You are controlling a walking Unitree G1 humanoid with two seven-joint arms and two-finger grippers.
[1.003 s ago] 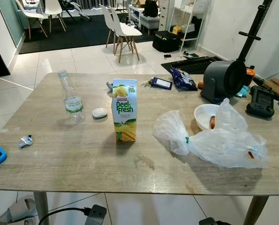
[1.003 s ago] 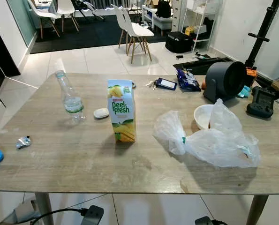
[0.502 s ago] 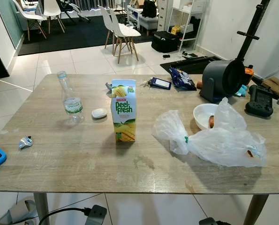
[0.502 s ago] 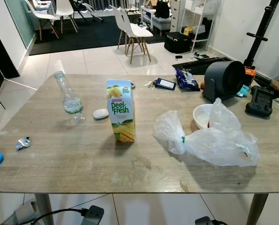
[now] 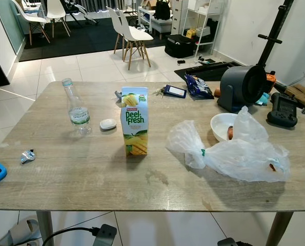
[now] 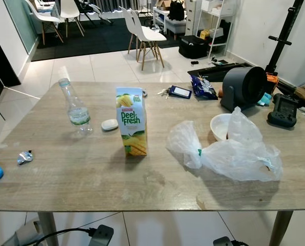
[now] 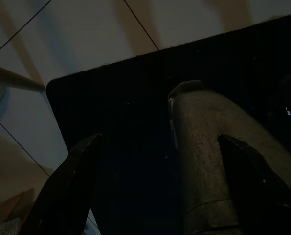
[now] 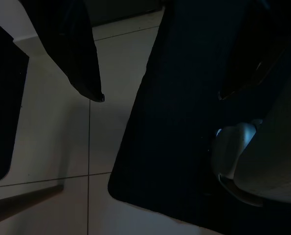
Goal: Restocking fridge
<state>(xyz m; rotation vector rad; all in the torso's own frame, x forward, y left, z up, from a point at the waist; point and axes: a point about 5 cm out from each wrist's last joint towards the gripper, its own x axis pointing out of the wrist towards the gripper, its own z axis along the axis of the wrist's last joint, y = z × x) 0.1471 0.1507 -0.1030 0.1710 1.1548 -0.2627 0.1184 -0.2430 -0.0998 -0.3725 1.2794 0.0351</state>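
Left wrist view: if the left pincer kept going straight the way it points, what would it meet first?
Probably the dark mat on the tiled floor. The left pincer hangs open, pointing down at it, with a grey rounded part close beside that line. The picture is dim, so depth is uncertain.

The left gripper (image 7: pixel 157 188) has two long black fingers (image 7: pixel 69 188), each flat-faced and tapering to a blunt, slightly rounded tip, with matte surfaces and faint pale specks. Between them sits a rounded, dull grey-brown cylindrical body part with a seam ring near its lower end. The right gripper (image 8: pixel 160 93) has the same black fingers (image 8: pixel 81 58), one ending in a narrow pointed tip. Beside its far finger is a smooth, pale silver-grey rounded shell.
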